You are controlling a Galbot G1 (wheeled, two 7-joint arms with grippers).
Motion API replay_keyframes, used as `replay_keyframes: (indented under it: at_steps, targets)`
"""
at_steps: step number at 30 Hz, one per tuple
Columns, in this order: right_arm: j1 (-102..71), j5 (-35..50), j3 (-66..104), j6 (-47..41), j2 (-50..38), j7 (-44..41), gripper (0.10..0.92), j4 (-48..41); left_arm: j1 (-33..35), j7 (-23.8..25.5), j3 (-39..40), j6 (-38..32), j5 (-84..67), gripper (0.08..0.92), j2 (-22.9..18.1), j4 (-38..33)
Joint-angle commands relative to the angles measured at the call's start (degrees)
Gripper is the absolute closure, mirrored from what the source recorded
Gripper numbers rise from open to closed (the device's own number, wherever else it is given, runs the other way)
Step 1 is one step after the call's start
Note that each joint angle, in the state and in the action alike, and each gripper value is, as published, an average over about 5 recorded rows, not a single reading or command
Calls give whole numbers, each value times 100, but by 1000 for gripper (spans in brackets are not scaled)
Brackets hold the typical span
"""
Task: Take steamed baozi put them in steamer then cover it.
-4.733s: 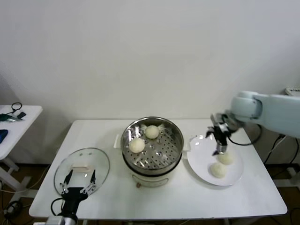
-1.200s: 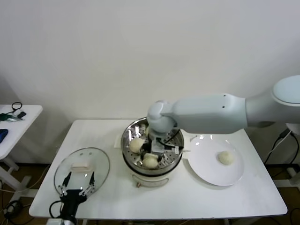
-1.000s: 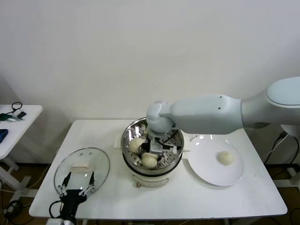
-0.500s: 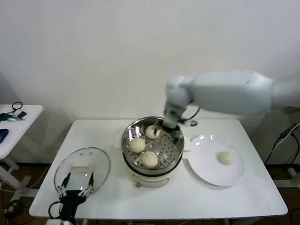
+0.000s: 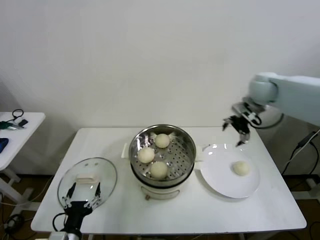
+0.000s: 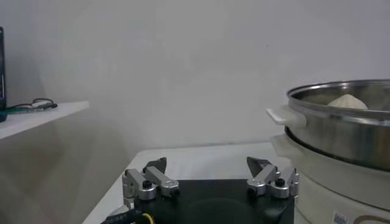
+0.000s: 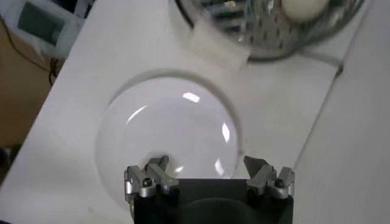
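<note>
Head camera looked down from 6 o'clock; left wrist sat low, right wrist overhead; all three caught the steamer (image 5: 162, 156).

Looking like robot test room or lab, not home kitchen: plain white wall (image 5: 150, 60) running bare behind everything; white table (image 5: 115, 210) standing alone, carrying only steamer (image 5: 162, 156), white plate (image 5: 220, 175) and glass cover (image 5: 87, 181) as staged props; side table (image 5: 20, 131) at left holding cables and small devices; black cable (image 5: 307, 145) hanging at right edge; no counter, stove or sink showing
</note>
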Motion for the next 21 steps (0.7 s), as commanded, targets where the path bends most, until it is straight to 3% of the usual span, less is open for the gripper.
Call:
replay_keyframes:
  at_steps: [1, 21]
  targets:
    - [-1874, -650, 1081, -839, -1052, 205, 203, -514, -11, 3, -2, 6, 6, 177, 0, 11]
    - [-3748, -1279, 2817, -767, -239, 575, 203, -1714, 57, -17, -15, -32, 66, 177, -62, 90]
